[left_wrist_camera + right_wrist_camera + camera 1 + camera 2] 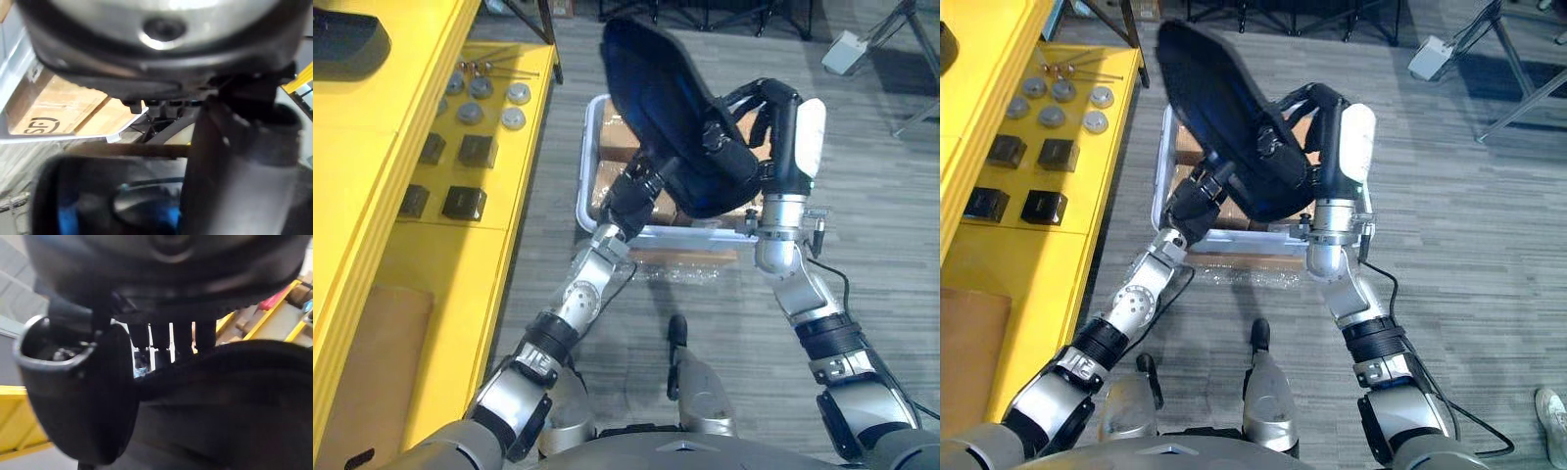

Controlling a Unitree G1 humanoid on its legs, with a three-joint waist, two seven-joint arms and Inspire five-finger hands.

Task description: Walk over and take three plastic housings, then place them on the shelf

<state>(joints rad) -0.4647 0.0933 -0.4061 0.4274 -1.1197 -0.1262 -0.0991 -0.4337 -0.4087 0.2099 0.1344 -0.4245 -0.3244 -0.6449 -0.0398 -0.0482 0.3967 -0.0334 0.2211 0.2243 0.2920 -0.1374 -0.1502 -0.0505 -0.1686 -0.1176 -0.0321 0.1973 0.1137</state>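
Observation:
A large black plastic housing (656, 108), curved like a shell, is held up in my right hand above a white crate (584, 166). My left hand (628, 199) is open at its lower near edge on the left, not gripping it yet. My right hand (773, 127), with a white cover on its back, clasps the right side, dark fingers arched over the housing's edge. In the right wrist view the housing (220, 396) lies between the thumb (73, 396) and the fingers.
The crate holds brown cardboard boxes (612, 137) and stands on the grey floor. A yellow shelf (421, 274) runs along the left, with metal discs (480, 98) and black blocks (465, 201). A white box (847, 49) lies far right; a person's shoe (1552, 421) shows.

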